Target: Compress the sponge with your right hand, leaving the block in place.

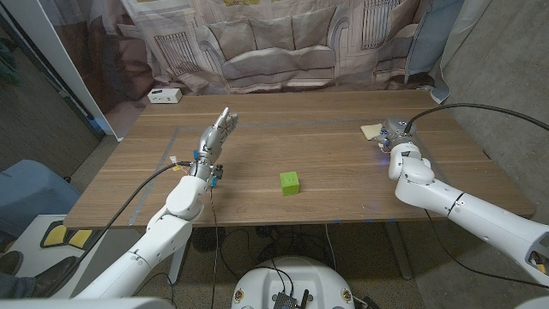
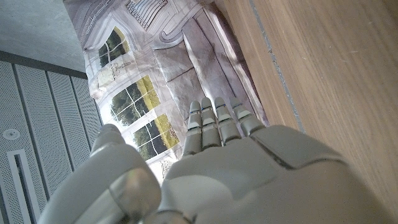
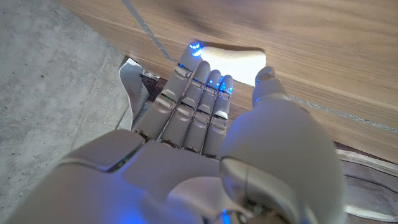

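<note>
one pale sponge (image 3: 233, 60) lay on the table's (image 1: 326, 146) far right, my right hand (image 1: 395, 137) against it, fingers (image 3: 205, 84) extended together over its edge; green block (image 1: 290, 182) sat mid-table, well apart.

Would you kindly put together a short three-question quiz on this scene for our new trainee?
1. True or false: the green block sits directly under the right hand.
2. Which hand is at the sponge? A) left B) right
3. Fill in: the left hand holds ____.

Key: 1 false, the block lies apart at the table's middle; 2 B; 3 nothing, its fingers extended.
</note>
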Available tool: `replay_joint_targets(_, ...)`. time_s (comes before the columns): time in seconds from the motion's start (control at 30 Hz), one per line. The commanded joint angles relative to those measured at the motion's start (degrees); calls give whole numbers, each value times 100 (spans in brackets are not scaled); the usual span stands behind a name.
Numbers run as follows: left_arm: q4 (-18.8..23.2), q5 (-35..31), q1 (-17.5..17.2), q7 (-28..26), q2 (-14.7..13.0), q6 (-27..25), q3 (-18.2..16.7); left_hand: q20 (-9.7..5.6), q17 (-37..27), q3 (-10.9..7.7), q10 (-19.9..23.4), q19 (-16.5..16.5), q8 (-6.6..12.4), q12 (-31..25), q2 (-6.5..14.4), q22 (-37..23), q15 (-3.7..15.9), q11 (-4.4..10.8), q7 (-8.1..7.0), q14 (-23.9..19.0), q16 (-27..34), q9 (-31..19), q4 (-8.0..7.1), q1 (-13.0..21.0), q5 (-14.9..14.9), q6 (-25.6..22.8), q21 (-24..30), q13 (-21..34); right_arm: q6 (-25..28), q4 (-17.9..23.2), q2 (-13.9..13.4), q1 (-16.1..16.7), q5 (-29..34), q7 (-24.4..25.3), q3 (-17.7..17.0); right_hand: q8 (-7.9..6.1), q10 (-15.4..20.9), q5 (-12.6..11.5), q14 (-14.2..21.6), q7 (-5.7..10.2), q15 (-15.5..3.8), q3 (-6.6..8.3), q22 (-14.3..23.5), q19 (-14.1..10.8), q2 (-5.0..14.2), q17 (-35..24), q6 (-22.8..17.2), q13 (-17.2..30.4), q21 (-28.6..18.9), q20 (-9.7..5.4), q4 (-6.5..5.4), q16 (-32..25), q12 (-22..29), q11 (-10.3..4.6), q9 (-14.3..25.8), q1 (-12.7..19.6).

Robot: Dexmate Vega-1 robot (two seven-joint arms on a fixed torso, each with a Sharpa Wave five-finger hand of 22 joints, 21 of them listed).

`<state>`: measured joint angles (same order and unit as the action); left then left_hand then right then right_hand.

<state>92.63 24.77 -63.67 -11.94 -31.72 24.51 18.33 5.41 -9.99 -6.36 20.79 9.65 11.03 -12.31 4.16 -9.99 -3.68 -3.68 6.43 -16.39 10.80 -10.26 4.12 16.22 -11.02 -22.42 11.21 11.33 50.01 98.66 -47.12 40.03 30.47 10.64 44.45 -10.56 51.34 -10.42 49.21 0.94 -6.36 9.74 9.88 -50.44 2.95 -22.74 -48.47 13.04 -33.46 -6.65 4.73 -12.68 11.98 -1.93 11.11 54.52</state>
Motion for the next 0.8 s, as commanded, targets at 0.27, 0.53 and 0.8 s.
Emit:
replay_joint_targets(0.27,-95,58,32,29,50,-23,34,-28,-27,-3,38,20,0,6,40,-26,24,3,-35,-48,7,-18,38,5,17,-48,12,8,-44,-213,118,-62,-263,144,-13,9,-194,-6,-239,-44,-72,-106,-4,210,29,15,180,-12,124,22,-108,67,-52,62,13,-298)
replay_joint_targets(0.53,-199,91,140,94,83,-51,86,-26,-27,-4,46,18,-2,4,42,-26,27,4,-32,-46,5,-18,41,3,17,-46,11,8,-181,-126,180,142,-514,558,-283,36,-636,-3,-752,-100,158,-210,-11,566,76,122,567,-47,386,162,-267,209,-137,179,20,-706)
replay_joint_targets(0.8,-262,114,233,147,89,-94,126,-22,-27,-6,41,18,0,7,45,-26,16,-11,-41,-47,5,-18,44,2,17,-55,11,8,-222,-51,200,253,-668,782,-403,48,-1281,-12,-1516,-153,368,-283,-22,1102,64,251,1070,-88,780,282,-302,258,-183,296,23,-967)
